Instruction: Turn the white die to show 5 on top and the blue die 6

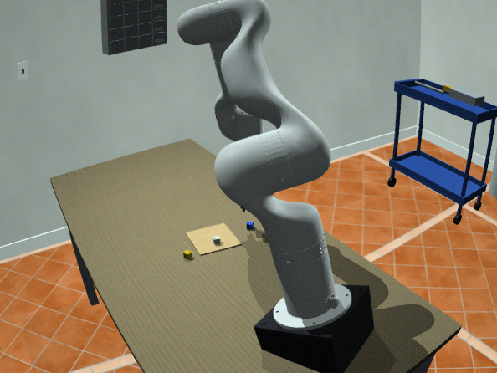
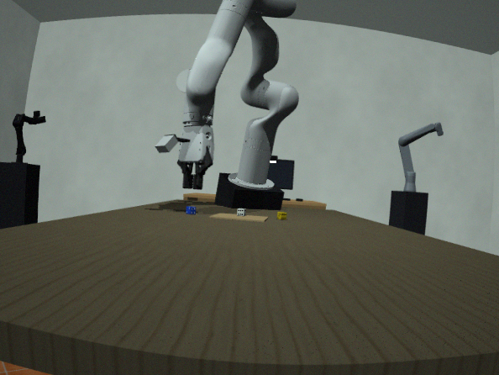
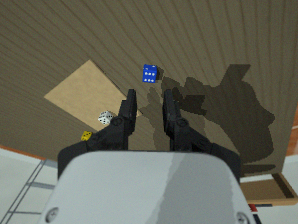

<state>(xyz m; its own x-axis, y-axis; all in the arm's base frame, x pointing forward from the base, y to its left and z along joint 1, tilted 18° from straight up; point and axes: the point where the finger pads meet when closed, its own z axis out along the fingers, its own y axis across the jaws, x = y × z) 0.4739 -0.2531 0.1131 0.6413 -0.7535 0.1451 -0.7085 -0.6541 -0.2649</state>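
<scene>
The blue die [image 1: 250,225] [image 2: 191,210] [image 3: 149,73] lies on the table beside the mat [image 1: 202,237] [image 2: 224,217] [image 3: 82,92]. Its larger face in the wrist view shows two rows of three pips. The white die [image 1: 216,239] [image 2: 241,212] [image 3: 105,117] lies on the mat, with several pips facing the exterior camera. The yellow die [image 1: 187,254] [image 2: 281,215] [image 3: 86,135] lies off the mat on the other side. My gripper [image 2: 192,187] [image 3: 149,99] is partly open and empty, pointing down above the blue die's area. The arm mostly hides it in the top view.
The wooden table [image 1: 146,201] [image 2: 252,286] carries the black arm base [image 1: 309,343] [image 2: 248,198]. The arm's shadow falls beside the blue die. A blue cart [image 1: 439,171] stands on the floor away from the table.
</scene>
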